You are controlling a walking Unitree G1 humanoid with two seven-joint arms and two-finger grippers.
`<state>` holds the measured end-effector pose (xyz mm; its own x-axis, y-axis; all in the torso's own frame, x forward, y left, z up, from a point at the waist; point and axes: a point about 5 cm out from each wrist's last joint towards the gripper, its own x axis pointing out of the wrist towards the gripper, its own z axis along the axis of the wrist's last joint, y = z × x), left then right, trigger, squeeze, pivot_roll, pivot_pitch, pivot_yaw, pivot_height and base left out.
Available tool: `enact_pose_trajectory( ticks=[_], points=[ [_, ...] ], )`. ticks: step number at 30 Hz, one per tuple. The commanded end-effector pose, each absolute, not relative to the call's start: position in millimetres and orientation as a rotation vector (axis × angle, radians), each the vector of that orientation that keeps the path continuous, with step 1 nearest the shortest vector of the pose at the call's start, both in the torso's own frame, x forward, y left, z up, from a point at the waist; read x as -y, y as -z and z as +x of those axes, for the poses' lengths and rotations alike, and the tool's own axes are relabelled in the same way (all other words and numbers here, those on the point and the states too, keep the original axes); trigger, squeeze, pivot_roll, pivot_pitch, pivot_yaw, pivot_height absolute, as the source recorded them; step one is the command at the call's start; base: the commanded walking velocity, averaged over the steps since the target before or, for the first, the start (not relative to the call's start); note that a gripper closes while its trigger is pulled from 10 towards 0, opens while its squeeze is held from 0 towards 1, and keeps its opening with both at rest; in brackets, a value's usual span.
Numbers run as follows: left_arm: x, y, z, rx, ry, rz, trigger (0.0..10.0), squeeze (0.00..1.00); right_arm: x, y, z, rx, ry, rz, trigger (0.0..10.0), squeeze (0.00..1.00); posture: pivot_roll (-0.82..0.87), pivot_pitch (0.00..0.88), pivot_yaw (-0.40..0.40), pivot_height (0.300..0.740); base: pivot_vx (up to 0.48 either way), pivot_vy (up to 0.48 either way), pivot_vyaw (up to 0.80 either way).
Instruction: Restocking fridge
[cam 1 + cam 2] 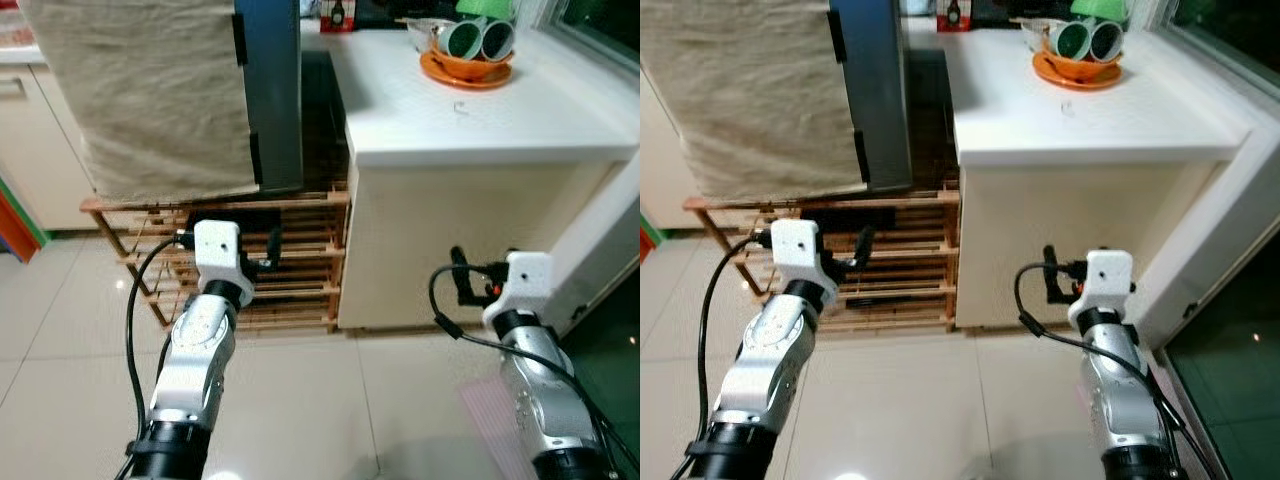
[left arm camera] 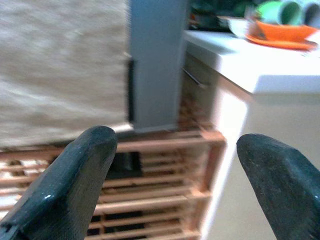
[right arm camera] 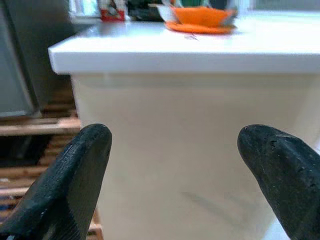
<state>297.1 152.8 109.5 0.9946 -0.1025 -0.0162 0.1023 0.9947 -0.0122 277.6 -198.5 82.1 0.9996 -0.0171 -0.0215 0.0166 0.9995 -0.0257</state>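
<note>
Nearest the camera, I hold both arms raised at waist level above the pale tiled floor [image 1: 300, 400]. I read the left gripper [image 2: 172, 165] as spread wide with nothing between its fingers, aimed at the base of the fridge. The right gripper [image 3: 175, 170] is likewise spread apart and empty, aimed at the cream side wall of the counter [image 1: 470, 110].

Just beyond the left gripper stands a wooden slatted rack [image 1: 290, 270], low to the floor. The fridge [image 1: 270, 90] sits on top of this rack, left of the counter and just beside it. It is a grey upright box; a beige cloth [image 1: 150, 90] drapes its left portion. I cannot tell from these views where the door handle lies.

Farther back, on the counter top, an orange plate [image 1: 465, 72] carries green cups [image 1: 480, 38] lying on their sides.

Hazards, as I judge them:
- No stock item is held, so advancing to the fridge now would accomplish nothing.
- The narrow gap between fridge and counter could catch the left gripper's fingers.
- The cloth could snag on a finger and pull loose.
- The rack may let the fridge rock if the door is pulled hard.
</note>
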Motion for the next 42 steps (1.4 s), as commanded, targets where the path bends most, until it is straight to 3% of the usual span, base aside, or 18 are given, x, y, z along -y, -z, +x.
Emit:
enact_pose_trajectory(
  ticks=[1, 7, 28, 33, 42],
  points=[
    [-159, -109, 297, -0.017, 0.087, -0.009, 10.0, 0.00, 191, -84, 280, -0.012, 0.002, -0.022, 10.0, 0.00, -0.07, 0.000, 0.002, 0.726, 0.401, 0.259, 0.00],
    [-156, -111, 300, -0.020, 0.089, -0.027, 10.0, 0.00, 192, -80, 279, -0.030, 0.007, -0.016, 10.0, 0.00, -0.07, 0.000, 0.004, 0.726, 0.067, 0.043, 0.00],
    [-158, -107, 307, -0.067, 0.045, 0.012, 10.0, 0.00, 190, -77, 276, -0.057, -0.002, -0.019, 10.0, 0.00, -0.08, 0.000, 0.006, 0.726, 0.000, 0.477, 0.06],
    [-152, -110, 307, -0.044, 0.073, 0.033, 10.0, 0.00, 188, -77, 279, -0.067, 0.006, -0.008, 10.0, 0.00, -0.08, 0.000, 0.004, 0.726, 0.000, 0.000, 0.29],
    [-155, -116, 309, -0.013, 0.042, 0.014, 10.0, 0.00, 185, -77, 279, -0.066, -0.014, -0.018, 10.0, 0.00, -0.07, 0.000, 0.001, 0.726, 0.344, 0.319, 0.00]
  ],
)
